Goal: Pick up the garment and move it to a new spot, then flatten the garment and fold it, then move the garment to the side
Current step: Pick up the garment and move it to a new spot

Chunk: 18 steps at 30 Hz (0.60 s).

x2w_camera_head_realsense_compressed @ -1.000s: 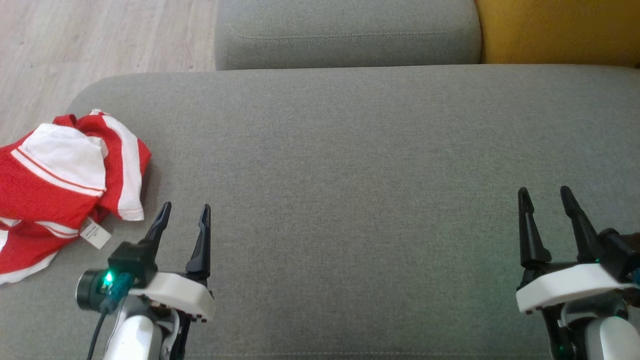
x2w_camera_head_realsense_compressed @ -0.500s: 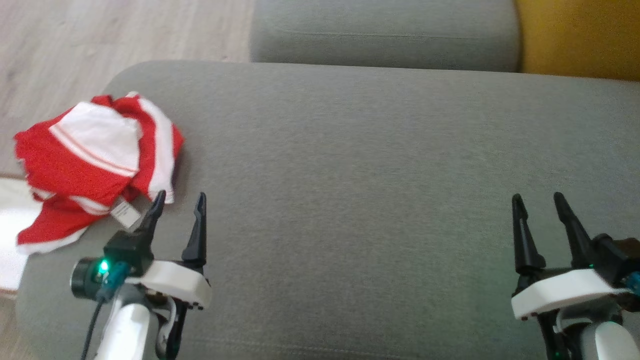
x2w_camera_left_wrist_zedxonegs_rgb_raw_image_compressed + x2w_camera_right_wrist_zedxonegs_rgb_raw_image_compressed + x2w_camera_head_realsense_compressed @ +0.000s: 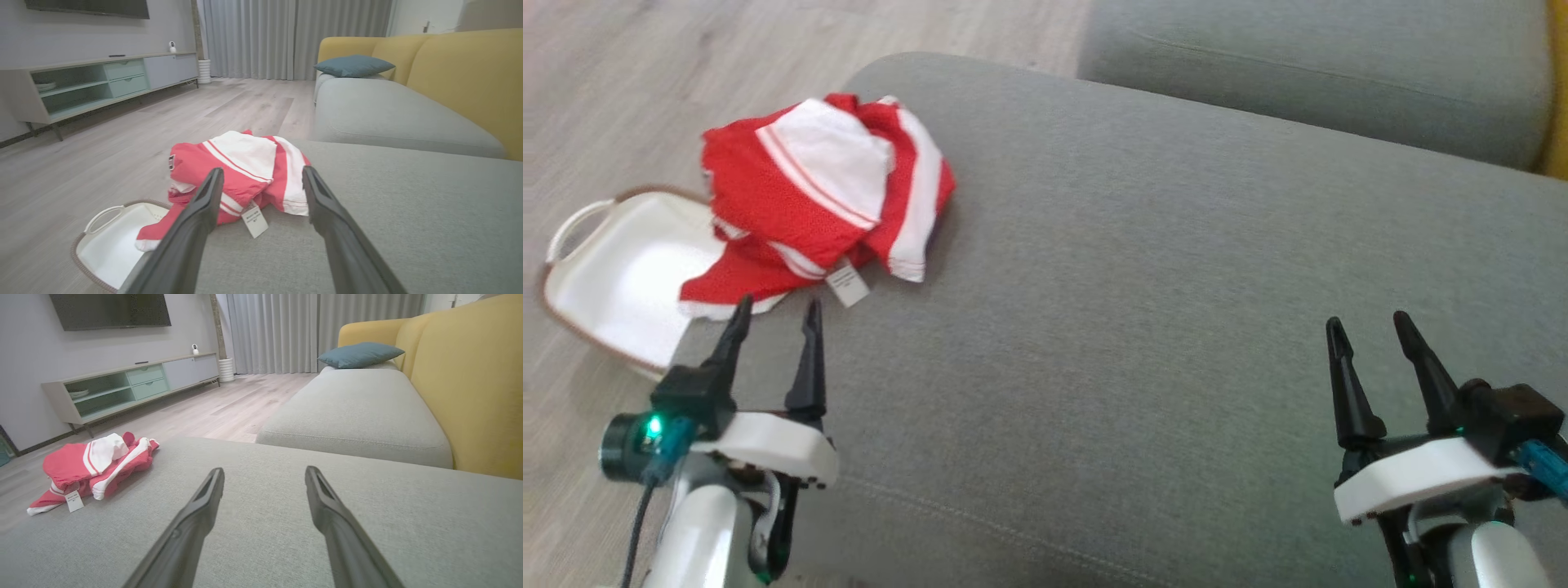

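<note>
Trouble starts at my own fingertips: both grippers hang spread and empty, the left gripper [image 3: 777, 305] low over the grey sofa seat [image 3: 1135, 286], the right gripper [image 3: 1367, 321] well apart at the other side. If I close on one loose flap or only the white label [image 3: 847, 286], I judge the garment [image 3: 809, 188] may unfurl and slide off the seat's rounded corner into the white basket [image 3: 621, 286] below, where its lower hem seems to overhang. The crumpled red-and-white heap lies straight ahead of my left gripper, near but not touching, at the seat's left end, with wooden floor [image 3: 645, 82] beyond.
</note>
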Tool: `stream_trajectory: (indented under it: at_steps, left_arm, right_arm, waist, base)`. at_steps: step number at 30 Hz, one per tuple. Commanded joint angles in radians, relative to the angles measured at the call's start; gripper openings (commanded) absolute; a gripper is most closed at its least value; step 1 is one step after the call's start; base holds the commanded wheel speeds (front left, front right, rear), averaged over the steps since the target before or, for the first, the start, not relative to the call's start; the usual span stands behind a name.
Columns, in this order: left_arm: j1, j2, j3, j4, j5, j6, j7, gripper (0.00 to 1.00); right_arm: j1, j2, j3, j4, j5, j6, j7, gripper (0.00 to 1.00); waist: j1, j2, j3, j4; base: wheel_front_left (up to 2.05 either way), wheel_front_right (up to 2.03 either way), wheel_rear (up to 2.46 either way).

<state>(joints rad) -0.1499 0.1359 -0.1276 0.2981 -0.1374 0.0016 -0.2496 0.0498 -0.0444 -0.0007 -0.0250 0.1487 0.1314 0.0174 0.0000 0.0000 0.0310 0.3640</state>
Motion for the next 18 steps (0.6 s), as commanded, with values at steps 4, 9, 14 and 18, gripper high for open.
stream_trajectory:
  at_steps: [4, 9, 14, 18]
  left_arm:
    - [-0.047, 0.027, 0.045, -0.04, -0.011, 0.009, -0.012, 1.0]
    - [-0.048, 0.027, 0.055, -0.054, -0.017, 0.013, -0.012, 1.0]
    - [-0.078, 0.037, 0.056, -0.052, -0.019, 0.002, -0.012, 1.0]
    - [-0.16, 0.055, 0.06, -0.014, -0.037, -0.027, -0.005, 1.0]
  right_arm:
    - [-0.054, -0.006, 0.027, -0.045, -0.001, -0.001, 0.001, 1.0]
    - [-0.064, -0.006, 0.032, -0.053, -0.006, -0.001, 0.01, 1.0]
    - [-0.085, -0.006, 0.034, -0.069, -0.015, -0.001, 0.027, 1.0]
    - [-0.118, -0.007, 0.027, -0.108, -0.045, -0.001, 0.061, 1.0]
  waist:
    - [0.0, 0.0, 0.011, 0.04]
    - [0.0, 0.0, 0.032, 0.044]
    - [0.0, 0.0, 0.082, 0.027]
    - [0.0, 0.0, 0.169, 0.012]
  base:
    - [0.0, 0.0, 0.0]
    - [0.0, 0.0, 0.0]
    - [0.0, 0.0, 0.0]
    - [0.0, 0.0, 0.0]
